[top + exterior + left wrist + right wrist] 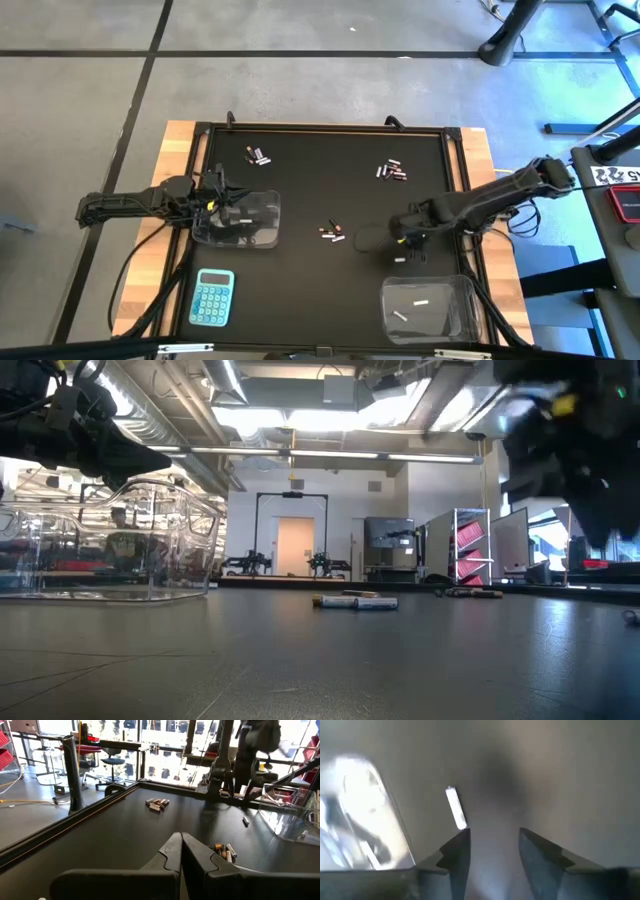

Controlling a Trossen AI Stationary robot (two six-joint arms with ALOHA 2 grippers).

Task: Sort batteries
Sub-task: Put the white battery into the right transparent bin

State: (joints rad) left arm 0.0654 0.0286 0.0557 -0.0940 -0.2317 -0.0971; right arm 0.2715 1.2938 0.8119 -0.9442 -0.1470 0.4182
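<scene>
Batteries lie in small groups on the black mat: far left [258, 155], far right [392, 171] and middle [332, 233]. One silvery battery [400, 259] lies alone just near my right gripper [405, 238]. That gripper points down over the mat, open, with nothing between its fingers [492, 845]. The lone battery [456, 808] rests on its side beyond one fingertip. My left gripper [215, 195] is shut [181, 845], level and above the mat, at the left edge of a clear tub [240, 220].
A second clear tub [428, 305] at the near right holds two silvery batteries [420, 300]. A blue calculator [212, 297] lies near left on the black mat. A raised black frame [330, 127] bounds the mat. Bare mat stretches between the battery groups.
</scene>
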